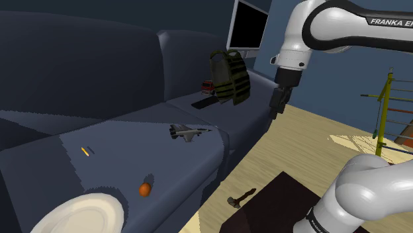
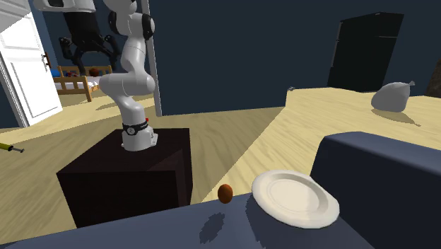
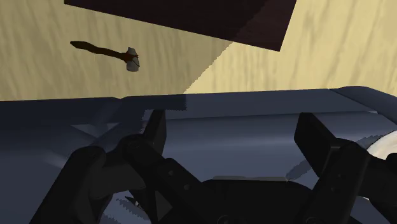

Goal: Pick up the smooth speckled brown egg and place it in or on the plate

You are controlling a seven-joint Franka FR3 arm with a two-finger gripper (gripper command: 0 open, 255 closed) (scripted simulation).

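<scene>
A small orange-brown egg lies on the dark blue sofa seat, close to its front edge. Just beside it, at the shoulder view's lower left, rests a round cream plate. The second exterior view has the egg a short way to the left of the plate. My black gripper hangs high over the sofa's front edge between the jet and the plate, well away from the egg. In the wrist view its fingers stand wide apart over the seat edge, so the gripper is open and holds nothing.
On the seat lie a grey toy jet, a small yellow item, an olive vest and a red toy car. A hammer lies on the wooden floor beside the dark stand. A yellow rack stands at the right.
</scene>
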